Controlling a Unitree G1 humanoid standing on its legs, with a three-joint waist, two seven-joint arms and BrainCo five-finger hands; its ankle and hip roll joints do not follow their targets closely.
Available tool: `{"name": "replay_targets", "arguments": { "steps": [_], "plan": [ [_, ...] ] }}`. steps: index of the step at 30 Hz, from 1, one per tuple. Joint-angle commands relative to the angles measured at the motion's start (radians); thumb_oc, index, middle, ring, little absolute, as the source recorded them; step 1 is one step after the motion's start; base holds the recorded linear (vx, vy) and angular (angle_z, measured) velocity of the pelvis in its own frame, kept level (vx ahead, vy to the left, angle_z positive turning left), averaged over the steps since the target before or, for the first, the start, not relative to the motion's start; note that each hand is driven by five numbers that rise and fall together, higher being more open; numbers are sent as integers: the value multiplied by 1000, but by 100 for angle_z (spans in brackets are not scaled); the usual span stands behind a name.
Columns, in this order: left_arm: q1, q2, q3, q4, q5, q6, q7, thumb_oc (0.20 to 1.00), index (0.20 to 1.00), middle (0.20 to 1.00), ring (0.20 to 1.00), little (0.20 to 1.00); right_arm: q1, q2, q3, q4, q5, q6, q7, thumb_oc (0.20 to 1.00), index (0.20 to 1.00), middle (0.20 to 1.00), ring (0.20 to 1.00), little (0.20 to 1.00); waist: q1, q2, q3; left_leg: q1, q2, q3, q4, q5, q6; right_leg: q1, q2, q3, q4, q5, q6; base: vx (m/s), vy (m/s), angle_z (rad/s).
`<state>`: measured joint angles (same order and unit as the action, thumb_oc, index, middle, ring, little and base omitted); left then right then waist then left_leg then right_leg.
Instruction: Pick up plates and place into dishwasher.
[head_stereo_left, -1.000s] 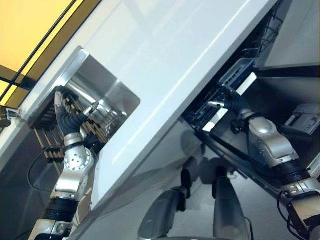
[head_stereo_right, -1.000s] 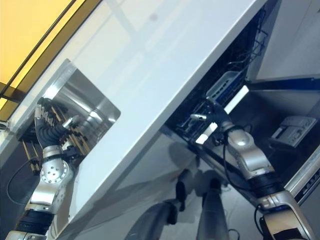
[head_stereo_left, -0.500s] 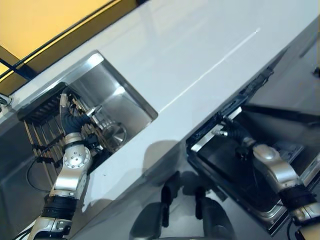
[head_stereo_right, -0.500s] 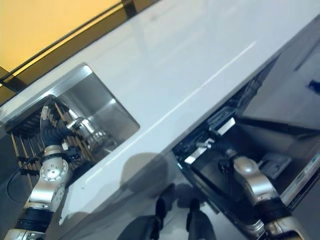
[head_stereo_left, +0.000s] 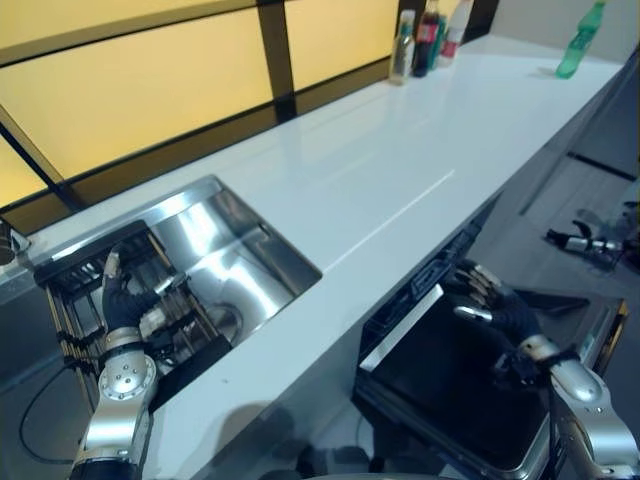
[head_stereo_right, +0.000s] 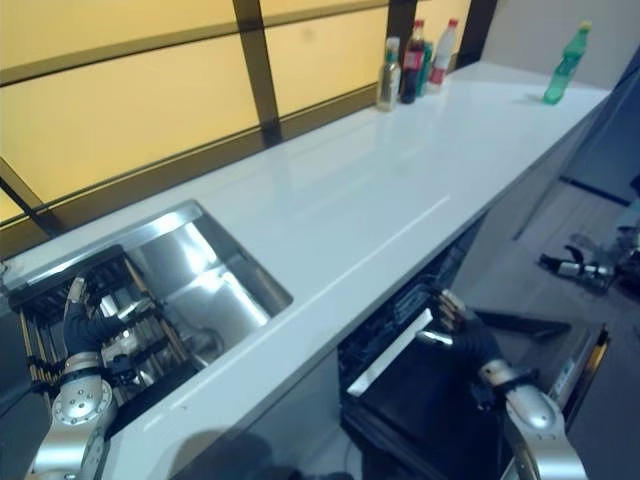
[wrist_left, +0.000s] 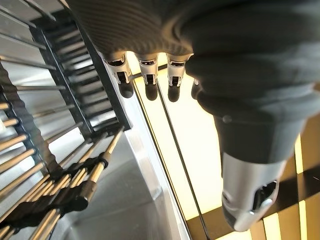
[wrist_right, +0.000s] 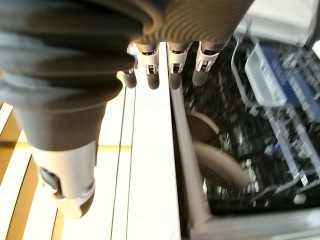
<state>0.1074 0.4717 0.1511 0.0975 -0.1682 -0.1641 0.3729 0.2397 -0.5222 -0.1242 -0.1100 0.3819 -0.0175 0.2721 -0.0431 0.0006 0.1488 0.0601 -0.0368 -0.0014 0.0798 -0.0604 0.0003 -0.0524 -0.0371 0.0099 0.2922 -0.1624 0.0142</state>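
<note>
No text, label or number can be read anywhere.

Your head camera swings up and levels out, so the whole picture shifts. The right hand (head_stereo_left: 487, 300) now sits back from the dishwasher (head_stereo_left: 440, 390), empty, above its open door.

Dishwasher (head_stereo_left: 440, 390): built in under the white counter (head_stereo_left: 360, 170); its dark door is folded down and open, showing the inside.
Dishwasher rack (wrist_right: 280, 115): wire basket inside the machine, with a blue-grey holder at one side.
Plates (wrist_right: 220, 165): two pale round plates stand on edge in the rack, one just behind the other, near the rack's front rim.
Dish rack (head_stereo_left: 110, 300): dark slatted rack set in the steel sink (head_stereo_left: 240, 250).
</note>
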Motion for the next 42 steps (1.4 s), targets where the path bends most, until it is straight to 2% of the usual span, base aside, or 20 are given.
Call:
{"name": "replay_targets", "arguments": {
  "steps": [1, 4, 7, 11, 15, 20, 24, 25, 26, 27, 29, 31, 36, 40, 41, 42],
  "plan": [
    [11, 44, 72, -33, 41, -81, -28, 1000, 1000, 1000, 1000, 1000, 26, 14, -51, -60, -9, -70, -116, 1000, 1000, 1000, 1000, 1000, -40, -25, -33, -13, -69, 17, 72, -131, 83, 17, -14, 81, -93, 106, 93, -5, 4, -12],
    [38, 26, 76, -30, 46, -96, -26, 1000, 1000, 1000, 1000, 1000, 55, 63, -75, -43, -62, -65, -322, 1000, 1000, 1000, 1000, 1000, -55, -16, -38, 0, -74, 21, 78, -142, 87, 20, -13, 93, -84, 108, 98, 2, 26, -10],
    [71, -1, 79, -43, 54, -96, -18, 1000, 1000, 1000, 1000, 1000, 89, 88, -99, -49, -129, -3, -522, 1000, 1000, 1000, 1000, 1000, -74, 2, -41, 15, -81, 28, 79, -150, 96, 15, -12, 107, -75, 109, 102, 14, 76, -20],
    [104, -15, 70, -39, 54, -106, -11, 1000, 1000, 1000, 1000, 1000, 113, 134, -109, -27, 57, 35, -652, 1000, 1000, 1000, 1000, 1000, -94, 29, -35, 31, -89, 38, 92, -161, 103, 8, -15, 118, -50, 108, 104, 19, 100, -22],
    [117, -20, 65, -34, 48, -89, 2, 1000, 1000, 1000, 1000, 1000, 137, 166, -123, 12, 30, 61, -751, 1000, 1000, 1000, 1000, 1000, -114, 58, -31, 45, -104, 37, 102, -169, 109, 1, -26, 122, -13, 105, 105, 35, 115, -19],
    [137, -33, 62, -27, 50, -83, 16, 1000, 1000, 1000, 1000, 1000, 167, 172, -146, 89, 13, 75, -789, 1000, 1000, 1000, 1000, 1000, -125, 89, -19, 44, -134, 41, 126, -178, 121, -39, -54, 101, 109, 89, 92, 20, 123, -7],
    [142, -70, 28, -18, 72, -96, 40, 1000, 1000, 1000, 1000, 1000, 180, 152, -144, 145, 45, 62, -826, 1000, 1000, 1000, 1000, 1000, -122, 147, 13, 7, -151, 90, 171, -174, 118, -91, -118, 17, 190, 68, 67, -57, 161, -22],
    [137, -79, 14, -12, 80, -108, 62, 1000, 1000, 1000, 1000, 1000, 170, 151, -138, 168, 76, 52, -823, 1000, 1000, 1000, 1000, 1000, -123, 166, 23, -13, -154, 102, 192, -175, 114, -97, -138, -5, 185, 36, 60, -94, 166, -44],
    [133, -84, 6, -5, 75, -114, 77, 1000, 1000, 1000, 1000, 1000, 162, 148, -135, 183, 84, 46, -815, 1000, 1000, 1000, 1000, 1000, -125, 182, 29, -28, -155, 109, 201, -174, 112, -110, -148, -5, 193, 33, 57, -117, 221, -55],
    [118, -98, -12, 12, 65, -119, 106, 1000, 1000, 1000, 1000, 1000, 142, 139, -129, 211, 106, 48, -799, 1000, 1000, 1000, 1000, 1000, -136, 218, 44, -57, -157, 125, 213, -168, 108, -147, -155, 10, 215, 35, 53, -98, 224, -59],
    [95, -115, -44, 28, 55, -113, 141, 1000, 1000, 1000, 1000, 1000, 109, 121, -116, 255, 127, 36, -787, 1000, 1000, 1000, 1000, 1000, -154, 263, 67, -98, -159, 152, 244, -167, 99, -189, -159, 29, 229, 12, 51, -81, 205, -55],
    [63, -130, -77, 39, 55, -107, 175, 1000, 1000, 1000, 1000, 1000, 66, 103, -96, 284, 155, 39, -792, 1000, 1000, 1000, 1000, 1000, -167, 297, 93, -154, -160, 185, 290, -174, 96, -251, -166, 49, 258, -7, 46, -123, 127, -27],
    [-18, -150, -159, 68, 1, -97, 233, 1000, 1000, 1000, 1000, 1000, -71, 53, -66, 398, 224, 58, -871, 1000, 1000, 1000, 1000, 1000, -191, 372, 160, -249, -169, 235, 323, -162, 87, -360, -164, 86, 275, -3, 42, -104, 122, -45],
    [-59, -160, -210, 70, -17, -107, 277, 1000, 1000, 1000, 1000, 1000, -186, 32, -68, 518, 373, 0, -896, 1000, 1000, 1000, 1000, 1000, -203, 430, 218, -303, -177, 262, 327, -152, 83, -440, -168, 114, 299, -3, 38, -39, 94, -41],
    [-61, -158, -219, 65, -21, -107, 282, 1000, 1000, 1000, 1000, 1000, -202, 31, -69, 531, 405, -18, -883, 1000, 1000, 1000, 1000, 1000, -204, 442, 226, -304, -184, 253, 329, -167, 76, -444, -172, 116, 314, -32, 41, 43, 45, -34],
    [-60, -156, -227, 56, -24, -104, 286, 1000, 1000, 1000, 1000, 1000, -222, 28, -62, 534, 432, -33, -870, 1000, 1000, 1000, 1000, 1000, -202, 454, 235, -318, -187, 255, 331, -163, 74, -459, -174, 118, 322, -35, 39, 65, 30, -20]
  ]
}}
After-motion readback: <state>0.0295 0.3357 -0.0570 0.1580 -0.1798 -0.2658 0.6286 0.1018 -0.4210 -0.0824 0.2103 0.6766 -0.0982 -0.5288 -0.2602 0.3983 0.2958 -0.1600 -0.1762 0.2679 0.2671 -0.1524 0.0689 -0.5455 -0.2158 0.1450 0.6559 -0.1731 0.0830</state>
